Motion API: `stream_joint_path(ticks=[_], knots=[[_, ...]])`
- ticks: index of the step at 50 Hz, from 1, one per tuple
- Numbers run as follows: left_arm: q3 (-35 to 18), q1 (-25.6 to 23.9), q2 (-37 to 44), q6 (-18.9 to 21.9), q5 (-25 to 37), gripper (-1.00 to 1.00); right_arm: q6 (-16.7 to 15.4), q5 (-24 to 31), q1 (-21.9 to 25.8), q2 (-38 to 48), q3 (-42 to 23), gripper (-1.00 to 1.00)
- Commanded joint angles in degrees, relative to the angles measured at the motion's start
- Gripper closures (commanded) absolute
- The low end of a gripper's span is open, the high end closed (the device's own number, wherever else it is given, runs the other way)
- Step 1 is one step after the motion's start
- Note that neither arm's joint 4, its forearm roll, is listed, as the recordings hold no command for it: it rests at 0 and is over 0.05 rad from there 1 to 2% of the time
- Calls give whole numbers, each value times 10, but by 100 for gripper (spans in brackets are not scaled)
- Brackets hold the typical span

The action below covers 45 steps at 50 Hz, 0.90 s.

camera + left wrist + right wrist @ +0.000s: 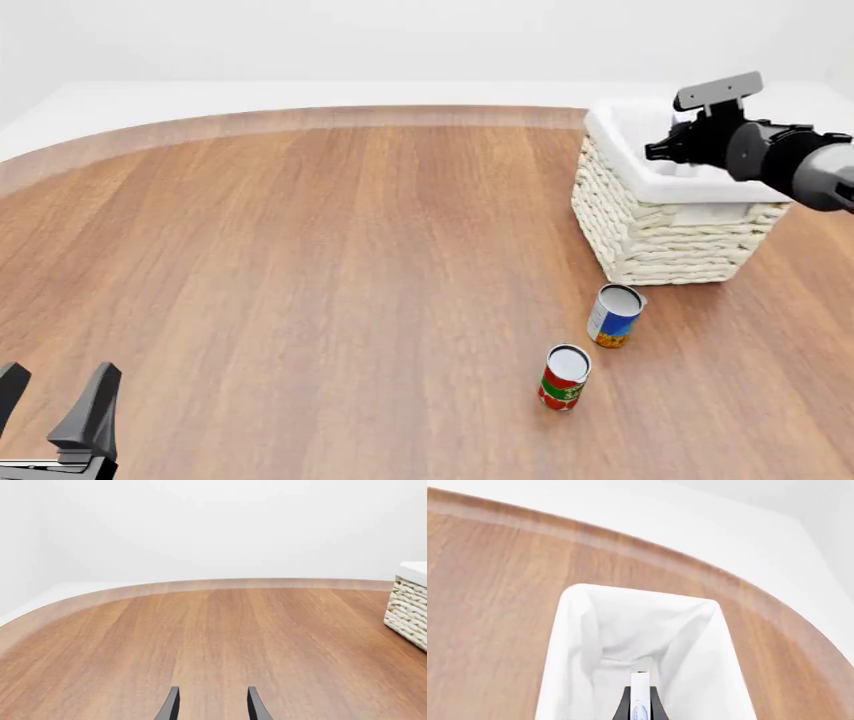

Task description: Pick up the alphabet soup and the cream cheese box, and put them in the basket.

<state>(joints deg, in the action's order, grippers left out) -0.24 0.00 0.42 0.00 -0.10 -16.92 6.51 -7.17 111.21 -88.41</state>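
Observation:
The alphabet soup [614, 315], a blue and white can with orange at its base, stands on the table just in front of the basket [667, 235]. My right gripper [678, 150] hangs over the basket's open top. In the right wrist view it [639, 707] is shut on the cream cheese box [639, 690], a thin white and blue carton seen edge-on above the white lining [564, 650]. My left gripper [60, 375] is open and holds nothing at the near left edge, far from both items. In its own view the fingers [172, 705] frame bare wood.
A red and green can [565, 377] stands close to the soup can, nearer to me. A corner of the woven basket [407, 610] shows in the left wrist view. The rounded wooden table [294, 260] ends in a curved far edge.

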Motion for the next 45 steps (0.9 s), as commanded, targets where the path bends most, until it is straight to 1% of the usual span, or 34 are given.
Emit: stream_joint_path(ticks=[1,3,7,18,30,33,45], knots=[[0,0,0,0,0,-100,9,-4,0,-3,6,-100],[0,0,0,0,0,-100,19,-3,1,-4,4,-100],[0,0,0,0,0,-100,25,-2,-1,-5,-5,-100],[0,0,0,0,0,-100,35,0,-1,-9,-19,-100],[0,0,0,0,0,-100,47,2,8,-16,-49,-100],[0,0,0,0,0,-100,53,6,13,-17,-65,-100],[0,0,0,0,0,-100,54,8,23,-21,-89,-100]])
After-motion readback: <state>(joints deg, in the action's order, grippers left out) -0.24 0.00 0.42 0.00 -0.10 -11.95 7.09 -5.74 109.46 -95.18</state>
